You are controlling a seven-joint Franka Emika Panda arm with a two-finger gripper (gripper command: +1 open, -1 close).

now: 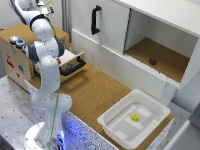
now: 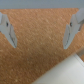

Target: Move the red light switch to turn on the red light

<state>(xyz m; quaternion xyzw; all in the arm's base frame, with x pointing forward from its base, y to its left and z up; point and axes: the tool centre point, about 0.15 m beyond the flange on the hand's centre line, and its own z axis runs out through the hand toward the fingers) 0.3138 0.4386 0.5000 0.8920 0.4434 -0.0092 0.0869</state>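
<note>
Exterior view shows the red light [image 1: 13,38], a small reddish-white cap, on top of the wooden box [image 1: 15,62] at that view's left, just beside a blue cap [image 1: 20,43]. Its switch I cannot make out; likely a small stiff part, best nudged with one fingertip rather than pinched. Wrist view shows the tool [image 2: 38,33] spread wide, empty, over a cork surface.

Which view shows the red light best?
The exterior view. There the red light sits on top of the wooden box, beside the blue cap. The wrist view shows cork surface, a white object and the gripper, no light.
</note>
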